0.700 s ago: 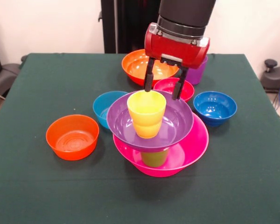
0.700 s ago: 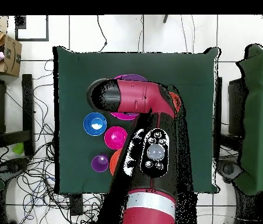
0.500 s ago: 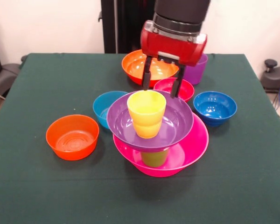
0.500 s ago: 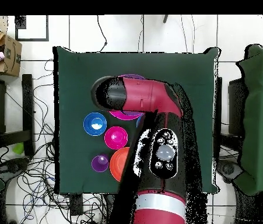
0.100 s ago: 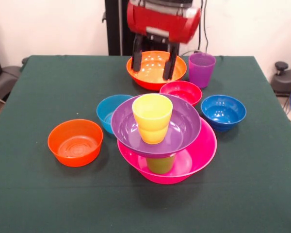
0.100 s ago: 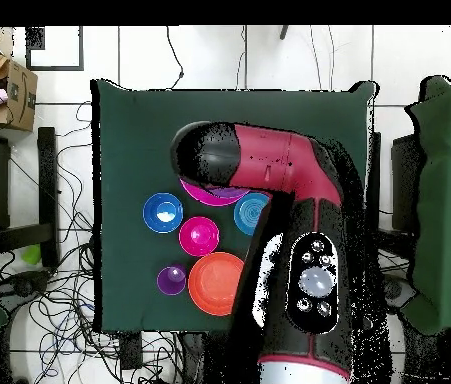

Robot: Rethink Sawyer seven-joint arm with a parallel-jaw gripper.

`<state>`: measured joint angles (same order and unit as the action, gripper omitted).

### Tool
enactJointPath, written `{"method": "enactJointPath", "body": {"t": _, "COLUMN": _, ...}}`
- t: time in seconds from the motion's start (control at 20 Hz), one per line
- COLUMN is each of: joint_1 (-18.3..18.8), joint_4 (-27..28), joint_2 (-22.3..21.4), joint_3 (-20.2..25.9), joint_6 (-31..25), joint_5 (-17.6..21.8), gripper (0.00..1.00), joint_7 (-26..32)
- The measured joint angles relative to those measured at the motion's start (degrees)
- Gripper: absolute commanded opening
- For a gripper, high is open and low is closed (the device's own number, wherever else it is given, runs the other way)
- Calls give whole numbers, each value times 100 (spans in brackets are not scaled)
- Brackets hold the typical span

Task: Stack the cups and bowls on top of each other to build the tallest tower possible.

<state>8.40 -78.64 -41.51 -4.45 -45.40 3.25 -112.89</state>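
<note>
The tower stands mid-table in the front view: a big pink bowl (image 5: 189, 158) holds a lime green cup (image 5: 160, 165), which carries the big purple bowl (image 5: 182, 130) with the yellow cup (image 5: 152, 118) upright in it. My gripper (image 5: 153, 61) hangs open and empty high above the tower. The purple cup (image 5: 202, 69) stands right of the big orange bowl. From overhead my arm (image 6: 269, 170) covers most of the tower; only a pink and a purple bowl edge (image 6: 214, 193) show.
Loose bowls ring the tower: red (image 5: 183, 92), dark blue (image 5: 223, 111), light blue (image 5: 107, 112) and small orange (image 5: 75, 141). Overhead shows the dark blue bowl (image 6: 163, 212), red bowl (image 6: 199, 236), purple cup (image 6: 172, 280), big orange bowl (image 6: 216, 283) and light blue bowl (image 6: 251, 212).
My gripper has risen from just above the yellow cup to higher above the tower, staying open. The tower has not moved.
</note>
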Motion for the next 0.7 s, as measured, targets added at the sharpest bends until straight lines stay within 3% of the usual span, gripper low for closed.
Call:
{"method": "enactJointPath", "body": {"t": 0.35, "joint_1": -295, "joint_4": 9, "joint_2": -303, "joint_3": 17, "joint_6": -618, "joint_5": -76, "gripper": 100, "joint_7": 0}}
{"method": "enactJointPath", "body": {"t": 0.7, "joint_1": -717, "joint_4": 53, "joint_2": -349, "joint_3": 14, "joint_6": -692, "joint_5": -193, "gripper": 100, "joint_7": -2}}
